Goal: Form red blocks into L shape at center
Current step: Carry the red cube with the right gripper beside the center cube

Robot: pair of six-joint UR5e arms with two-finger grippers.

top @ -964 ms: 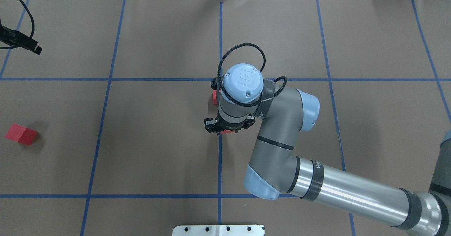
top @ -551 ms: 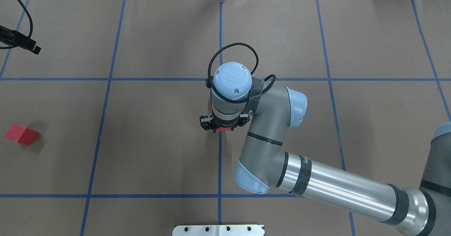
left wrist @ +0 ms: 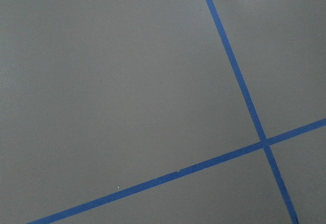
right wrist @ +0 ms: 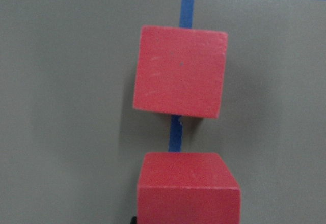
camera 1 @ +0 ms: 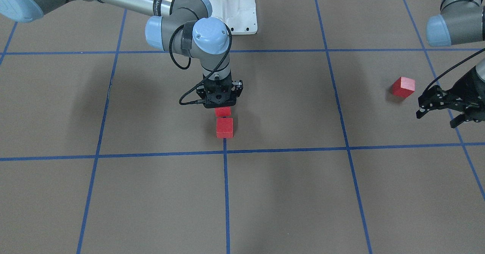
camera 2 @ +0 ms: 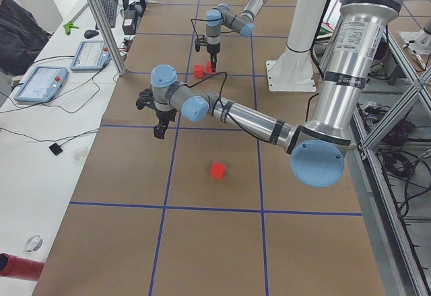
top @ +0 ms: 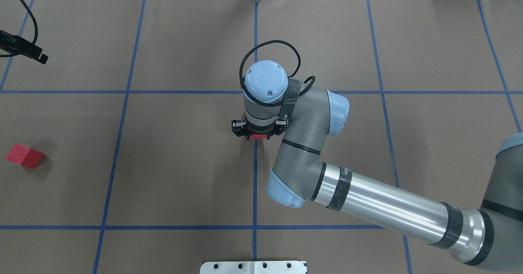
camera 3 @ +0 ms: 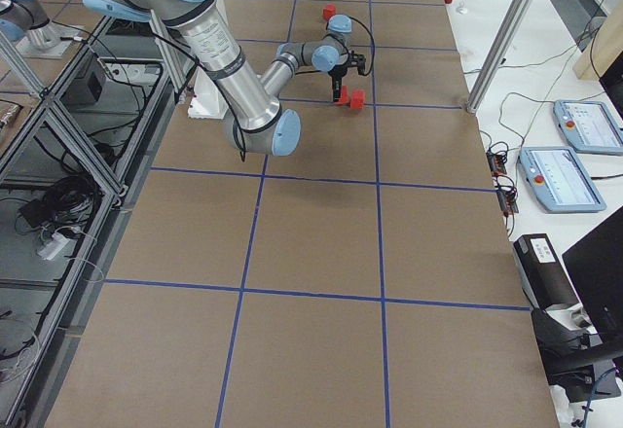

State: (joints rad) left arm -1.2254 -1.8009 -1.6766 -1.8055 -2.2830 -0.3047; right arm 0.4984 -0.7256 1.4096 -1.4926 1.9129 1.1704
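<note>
Blocks first: you have one red block [camera 1: 222, 112] clamped in the right claw [camera 1: 222, 107], down over the blue tape line [camera 1: 226, 193] just robot-side of the center [camera 1: 225, 152]. Whether it touches the table [camera 1: 288, 193] cannot be told. A second red block [camera 1: 224, 127] lies on that same line, between the held one and the crossing. Your right wrist view shows a narrow gap between the two. The third red block [camera 1: 403, 87] sits well apart toward the robot's left, in the second grid square over. Near it hovers the left claw [camera 1: 435, 119], fingers spread wide and holding nothing. Its wrist camera shows only brown table and tape.
</note>
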